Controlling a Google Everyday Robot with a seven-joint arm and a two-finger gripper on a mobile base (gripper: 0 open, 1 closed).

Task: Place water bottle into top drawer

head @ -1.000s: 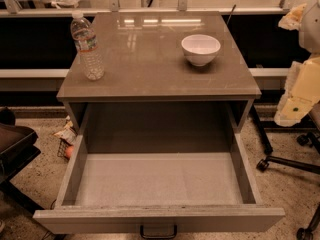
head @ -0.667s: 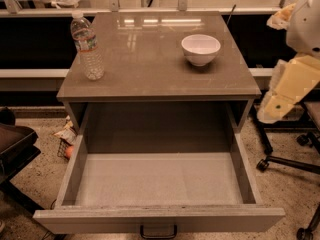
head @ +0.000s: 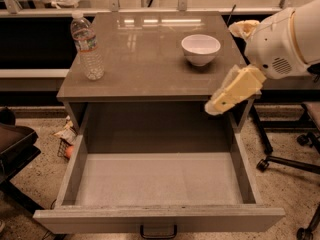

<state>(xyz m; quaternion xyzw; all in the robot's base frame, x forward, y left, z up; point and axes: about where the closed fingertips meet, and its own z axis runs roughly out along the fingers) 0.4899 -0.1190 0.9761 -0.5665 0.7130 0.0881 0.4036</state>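
Note:
The water bottle (head: pixel 87 45) is clear, ribbed, with a white cap and a label band. It stands upright on the left side of the cabinet top (head: pixel 145 59). The top drawer (head: pixel 159 217) is pulled fully open below, with nothing in it; its dark handle is at the bottom edge. My gripper (head: pixel 216 107) reaches in from the right on a white arm, level with the cabinet's right front corner and above the drawer's right wall. It is far from the bottle and holds nothing.
A white bowl (head: pixel 200 49) sits on the right half of the cabinet top. A dark chair (head: pixel 12 149) stands at the left, chair wheels (head: pixel 280 159) at the right. Litter (head: pixel 66 134) lies on the floor left of the drawer. A shelf rail runs behind.
My arm has swung in from the right edge of the view toward the cabinet's right front corner and lower. Bottle, bowl and drawer have not moved.

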